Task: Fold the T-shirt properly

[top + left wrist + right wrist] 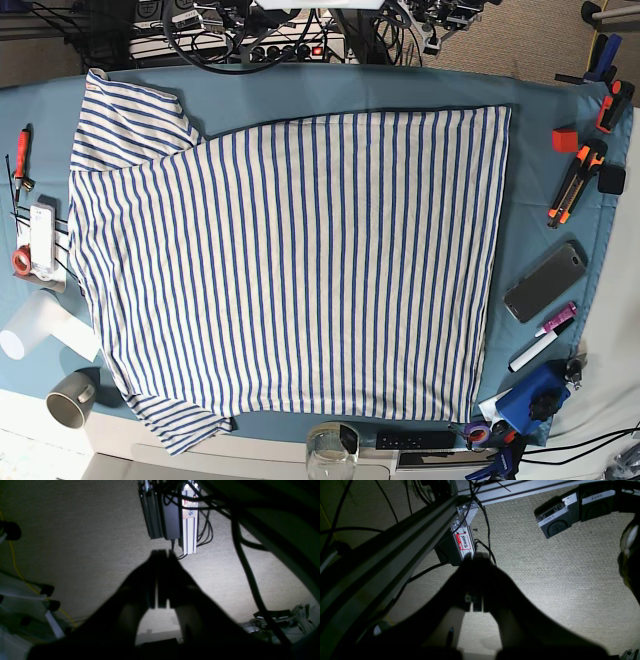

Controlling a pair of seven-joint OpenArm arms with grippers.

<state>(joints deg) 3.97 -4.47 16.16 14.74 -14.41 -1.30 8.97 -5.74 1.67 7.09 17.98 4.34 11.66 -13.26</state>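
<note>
A mug [71, 398] stands open-mouthed, contents unseen. The striped T-shirt [290, 260] lies spread flat, far from my clenched, empty left gripper [162, 553] and right gripper [477, 555].

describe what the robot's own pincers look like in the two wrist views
Both show as dark, backlit silhouettes. The left pincer has two black fingers that widen toward the camera and end in squared, blocky tips. The right pincer has the same shape, with a small pale fitting near the finger bases. No markings are legible, and the arms are not in view.
</note>
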